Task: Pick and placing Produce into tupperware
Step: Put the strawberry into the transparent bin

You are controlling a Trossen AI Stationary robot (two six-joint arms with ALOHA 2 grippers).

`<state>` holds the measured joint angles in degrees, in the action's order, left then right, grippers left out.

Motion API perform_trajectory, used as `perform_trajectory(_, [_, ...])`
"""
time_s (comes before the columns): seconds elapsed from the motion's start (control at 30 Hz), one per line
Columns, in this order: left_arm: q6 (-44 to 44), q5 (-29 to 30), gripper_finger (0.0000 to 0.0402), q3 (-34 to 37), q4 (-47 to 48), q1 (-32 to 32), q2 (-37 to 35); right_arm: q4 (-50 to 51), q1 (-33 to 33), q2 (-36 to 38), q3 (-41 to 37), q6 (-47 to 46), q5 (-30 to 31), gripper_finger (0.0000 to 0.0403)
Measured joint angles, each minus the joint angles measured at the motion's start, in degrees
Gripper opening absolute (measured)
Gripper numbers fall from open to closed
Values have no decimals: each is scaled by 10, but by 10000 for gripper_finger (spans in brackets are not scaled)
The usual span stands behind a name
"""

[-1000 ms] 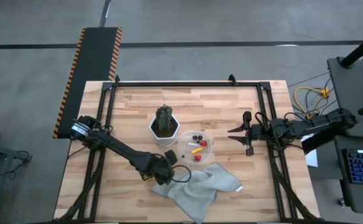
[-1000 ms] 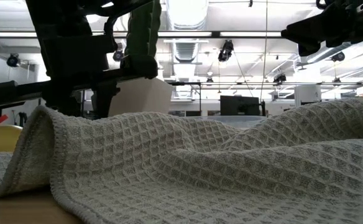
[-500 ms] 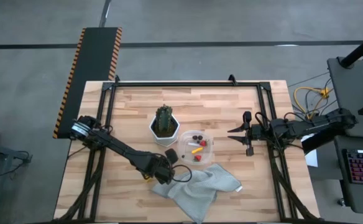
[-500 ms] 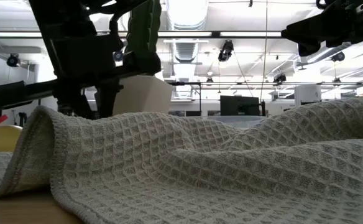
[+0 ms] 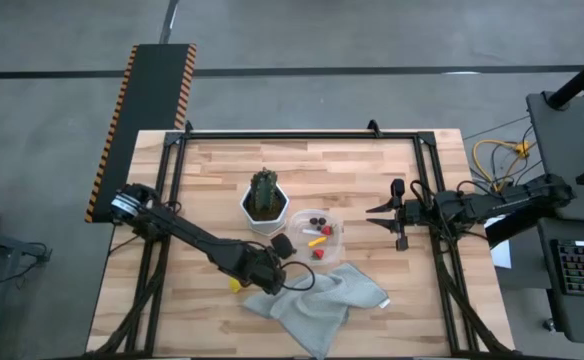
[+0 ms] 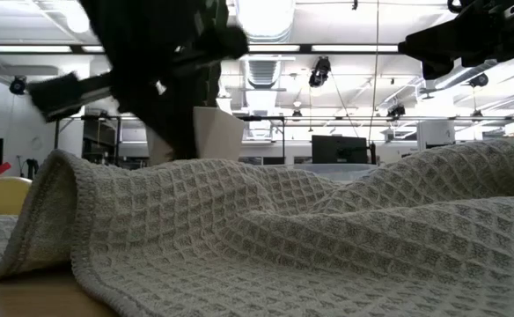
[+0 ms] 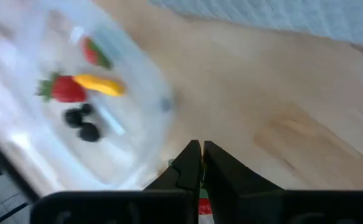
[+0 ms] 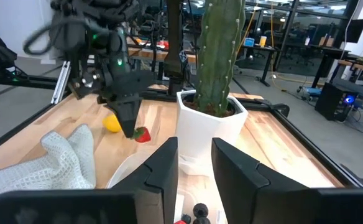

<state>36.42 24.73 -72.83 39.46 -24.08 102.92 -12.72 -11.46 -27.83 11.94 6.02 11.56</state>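
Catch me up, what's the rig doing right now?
The left gripper is shut on a strawberry, carrying it just above the table between the grey waffle cloth and the clear tupperware. The tub already holds strawberries, dark berries and a yellow piece. One yellow piece lies on the table by the left arm. The right gripper waits open, right of the tub. The cactus in its white pot stands just beside the tub.
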Motion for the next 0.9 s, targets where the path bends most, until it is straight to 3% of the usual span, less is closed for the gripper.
perform_trajectory(0.43, [78, 24, 0, -38, -79, 27, 0, 0, 0, 0, 0, 0, -1, 89])
perform_trajectory(0.9, [113, -37, 0, -20, -171, 84, 13, 0, 0, 0, 0, 0, -1, 94])
